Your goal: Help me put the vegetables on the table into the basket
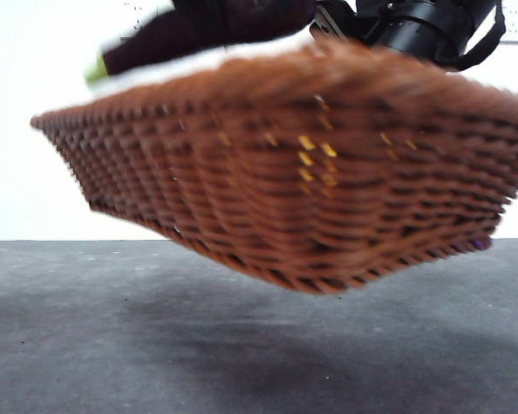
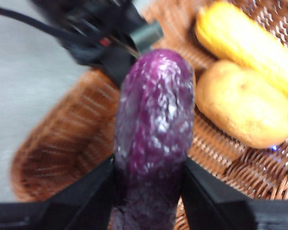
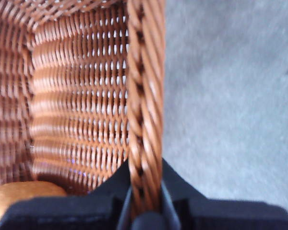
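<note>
Front view: basket (image 1: pixel 311 181) hangs tilted above the desk (image 1: pixel 242 345). Left wrist view: left claw (image 2: pixel 151 191) pinches the eggplant (image 2: pixel 153 129) over the basket, beside corn (image 2: pixel 249 43) and potato (image 2: pixel 245 105). Right wrist view: right claw (image 3: pixel 145 201) clamps the braided rim (image 3: pixel 145 96); further tilt could spill the vegetables.

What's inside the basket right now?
Corn cob and potato lie in the basket. The eggplant, in the left gripper, is above it. The floor beneath them is bare.
</note>
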`<state>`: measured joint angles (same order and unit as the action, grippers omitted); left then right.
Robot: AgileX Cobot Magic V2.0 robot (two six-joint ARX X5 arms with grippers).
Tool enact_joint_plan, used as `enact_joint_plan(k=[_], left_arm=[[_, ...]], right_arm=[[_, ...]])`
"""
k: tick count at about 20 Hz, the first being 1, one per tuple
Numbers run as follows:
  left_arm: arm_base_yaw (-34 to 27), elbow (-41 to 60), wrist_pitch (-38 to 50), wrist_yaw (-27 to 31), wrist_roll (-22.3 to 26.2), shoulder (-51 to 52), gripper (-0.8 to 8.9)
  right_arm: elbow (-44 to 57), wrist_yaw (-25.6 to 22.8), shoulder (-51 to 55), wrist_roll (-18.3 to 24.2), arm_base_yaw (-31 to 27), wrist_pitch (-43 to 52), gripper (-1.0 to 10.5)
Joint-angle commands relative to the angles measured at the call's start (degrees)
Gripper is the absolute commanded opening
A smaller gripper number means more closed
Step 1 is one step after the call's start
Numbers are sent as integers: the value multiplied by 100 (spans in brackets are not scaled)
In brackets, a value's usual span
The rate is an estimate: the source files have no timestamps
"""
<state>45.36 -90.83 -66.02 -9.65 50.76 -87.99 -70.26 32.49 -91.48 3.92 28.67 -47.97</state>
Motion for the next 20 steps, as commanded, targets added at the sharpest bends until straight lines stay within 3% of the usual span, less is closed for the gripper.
enact_joint_plan(k=[1, 7, 9, 10, 11, 12, 20], left_arm=[[122, 37, 4, -17, 76, -389, -8], [221, 37, -210, -57, 4, -841, -8], [192, 37, -177, -85, -273, -841, 5], [181, 37, -175, -127, -280, -841, 129], [179, 37, -149, -122, -332, -841, 328], [153, 37, -57, -122, -501, -841, 443], [-164, 37, -35, -120, -855, -691, 440]], right_arm=[[-17, 157, -20, -66, 22, 48, -12], [-17, 55, -20, -22, 20, 81, -12], [-17, 13, -20, -26, 20, 177, -12], [-17, 11, -20, -24, 20, 177, -12], [-17, 13, -20, -24, 20, 184, -12], [-17, 11, -20, -24, 20, 188, -11], [-17, -11, -20, -87, -101, 367, -12]])
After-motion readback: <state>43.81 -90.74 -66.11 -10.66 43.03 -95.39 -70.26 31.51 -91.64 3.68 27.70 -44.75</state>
